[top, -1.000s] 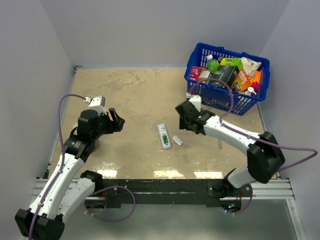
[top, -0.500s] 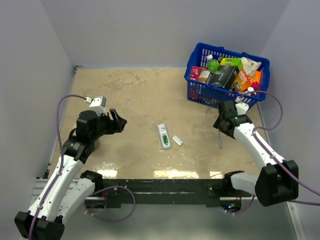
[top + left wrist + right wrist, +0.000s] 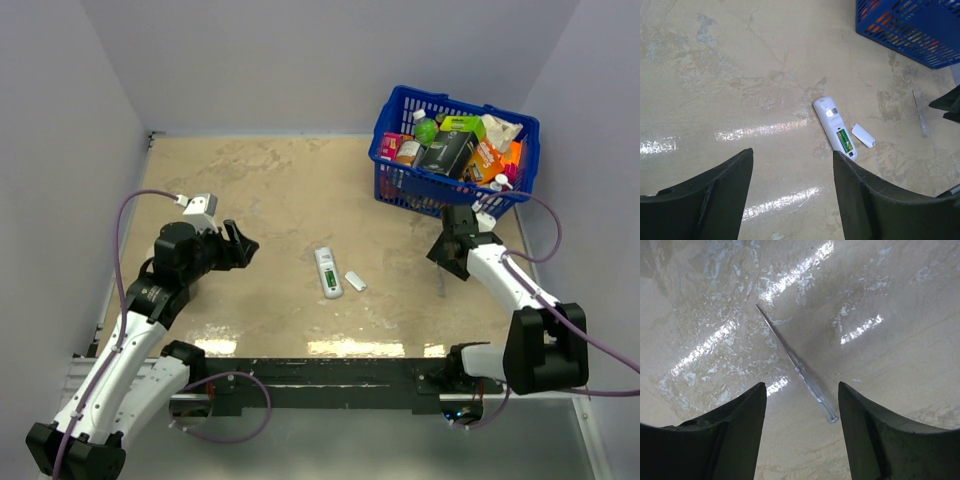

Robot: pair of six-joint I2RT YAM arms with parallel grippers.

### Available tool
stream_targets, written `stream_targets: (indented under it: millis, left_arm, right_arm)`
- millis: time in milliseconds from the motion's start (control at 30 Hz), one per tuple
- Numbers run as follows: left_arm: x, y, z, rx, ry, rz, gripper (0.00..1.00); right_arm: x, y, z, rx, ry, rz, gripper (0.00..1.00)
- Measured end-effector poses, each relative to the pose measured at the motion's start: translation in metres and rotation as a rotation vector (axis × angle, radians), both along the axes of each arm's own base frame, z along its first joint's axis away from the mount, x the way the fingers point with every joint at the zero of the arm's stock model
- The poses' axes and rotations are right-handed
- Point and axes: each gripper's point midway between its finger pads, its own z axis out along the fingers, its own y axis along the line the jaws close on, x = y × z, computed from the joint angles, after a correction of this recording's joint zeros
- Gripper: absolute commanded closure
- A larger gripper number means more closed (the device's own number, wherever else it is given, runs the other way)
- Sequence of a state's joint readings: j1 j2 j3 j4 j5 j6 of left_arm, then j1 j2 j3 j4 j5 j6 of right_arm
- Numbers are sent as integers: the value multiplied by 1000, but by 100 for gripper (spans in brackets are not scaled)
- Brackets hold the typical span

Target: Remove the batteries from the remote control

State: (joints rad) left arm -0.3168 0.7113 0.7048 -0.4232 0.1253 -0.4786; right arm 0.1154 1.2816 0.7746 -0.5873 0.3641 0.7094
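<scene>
Left gripper (image 3: 792, 152) gaping wide, gripping nothing — remote control (image 3: 835, 128) lying ahead, right gripper (image 3: 801, 386) hanging open, empty, thin clear rod (image 3: 795, 362) beneath.

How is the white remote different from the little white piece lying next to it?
The remote control is much longer than the cover piece. The remote control shows a green patch; the cover piece is plain white. Both are white and lie flat on the table, close but apart.

Glossy tabletop (image 3: 740, 75); clear plastic rod (image 3: 795, 365)
</scene>
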Motion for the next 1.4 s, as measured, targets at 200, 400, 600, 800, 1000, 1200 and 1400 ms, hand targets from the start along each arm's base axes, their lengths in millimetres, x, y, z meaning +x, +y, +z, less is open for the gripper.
stream_targets:
  millis: [200, 400, 600, 800, 1000, 1200, 1400]
  left_arm:
    - [0, -1, 1, -2, -3, -2, 31]
    - [1, -1, 1, -3, -5, -2, 31]
    - [2, -1, 0, -1, -2, -2, 31]
    - [2, -1, -1, 0, 0, -1, 31]
    - [3, 0, -1, 3, 0, 6, 31]
    - [4, 2, -1, 6, -2, 15, 31]
    - [5, 2, -5, 13, 13, 19, 32]
  right_arm:
    - [-3, 7, -26, 28, 56, 35, 41]
    - [-11, 7, -43, 23, 114, 46, 59]
    - [-5, 10, -43, 31, 99, 73, 84]
    - [1, 13, -40, 36, 76, 112, 80]
    - [4, 19, -47, 63, 83, 137, 75]
    - [9, 24, -48, 86, 60, 159, 94]
    - [10, 48, -39, 165, 35, 282, 100]
